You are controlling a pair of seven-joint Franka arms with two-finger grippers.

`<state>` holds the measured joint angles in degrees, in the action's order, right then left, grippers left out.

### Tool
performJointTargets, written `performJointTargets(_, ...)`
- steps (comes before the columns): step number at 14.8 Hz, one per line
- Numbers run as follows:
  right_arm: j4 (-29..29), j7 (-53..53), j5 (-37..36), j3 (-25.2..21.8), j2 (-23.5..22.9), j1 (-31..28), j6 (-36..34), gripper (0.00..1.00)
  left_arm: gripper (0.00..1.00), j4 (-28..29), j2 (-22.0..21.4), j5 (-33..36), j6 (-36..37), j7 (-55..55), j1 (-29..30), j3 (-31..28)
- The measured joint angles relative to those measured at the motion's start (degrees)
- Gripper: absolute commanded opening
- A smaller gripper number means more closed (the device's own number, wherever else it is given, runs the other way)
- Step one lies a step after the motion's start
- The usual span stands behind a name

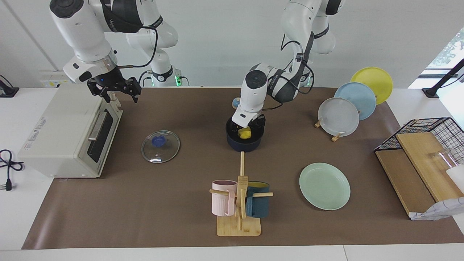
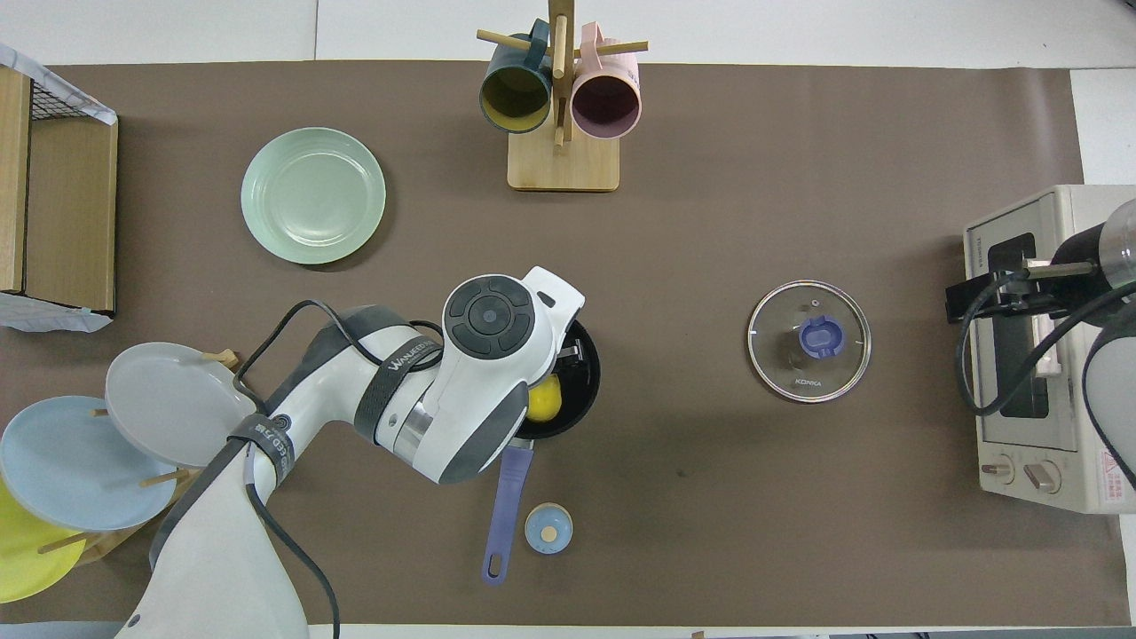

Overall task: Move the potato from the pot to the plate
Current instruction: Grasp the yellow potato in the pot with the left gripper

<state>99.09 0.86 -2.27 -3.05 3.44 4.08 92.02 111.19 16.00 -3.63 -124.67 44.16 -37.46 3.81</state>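
We've only got our left end effector (image 1: 248,127) down in the pot (image 1: 245,142) mid-frame, fingers spread around the potato (image 1: 244,134), nothing lifted yet, plate (image 1: 324,186) lower right bare, right end effector (image 1: 115,92) moving, open.

potato (image 1: 244,134) in pot (image 1: 243,144) | left gripper (image 1: 250,127) down in the pot at the potato | plate (image 1: 324,186) — farther from robots, toward left arm's end | right gripper (image 1: 115,89) over toaster oven (image 1: 69,134) — moving
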Motion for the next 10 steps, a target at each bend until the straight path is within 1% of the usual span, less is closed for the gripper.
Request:
performJointTargets(3, -5.0, 0.0, 0.0, 0.1, -4.8, -0.6, -1.4, 1.0, 0.99, 0.5, 0.4, 0.0, -0.7, 0.0, -0.2, 0.0)
performJointTargets(4, -6.2, 0.0, 0.0, 0.2, -6.0, -0.6, -1.7, 1.0, 0.91, 0.5, 0.5, 0.0, -0.7, 0.0, -0.3, 0.0)
performJointTargets(5, -6.8, 0.0, 0.0, 0.3, -6.7, -0.6, -1.9, 1.0, 0.73, 0.5, 0.6, 0.0, -0.8, 0.0, -0.4, -0.1)
performJointTargets(6, -7.1, 0.0, 0.0, 0.4, -6.9, -0.6, -2.1, 1.0, 0.43, 0.5, 0.6, 0.0, -0.8, 0.0, -0.4, -0.1)
performJointTargets(7, -7.3, 0.0, 0.0, 0.4, -6.8, -0.8, -2.3, 1.0, 0.2, 0.5, 0.6, 0.0, -0.9, 0.0, -0.4, -0.1)
performJointTargets(8, -7.3, 0.0, 0.0, 0.4, -6.4, -1.2, -2.5, 1.0, 0.05, 0.5, 0.6, 0.0, -0.9, 0.0, -0.5, -0.1)
performJointTargets(9, -7.3, 0.0, 0.0, 0.3, -6.0, -1.6, -2.6, 1.0, 0.0, 0.4, 0.5, 0.0, -0.9, 0.0, -0.5, -0.1)
performJointTargets(10, -7.3, 0.0, 0.0, 0.3, -5.6, -1.9, -2.8, 1.0, 0.0, 0.4, 0.5, 0.0, -0.9, 0.0, -0.5, -0.1)
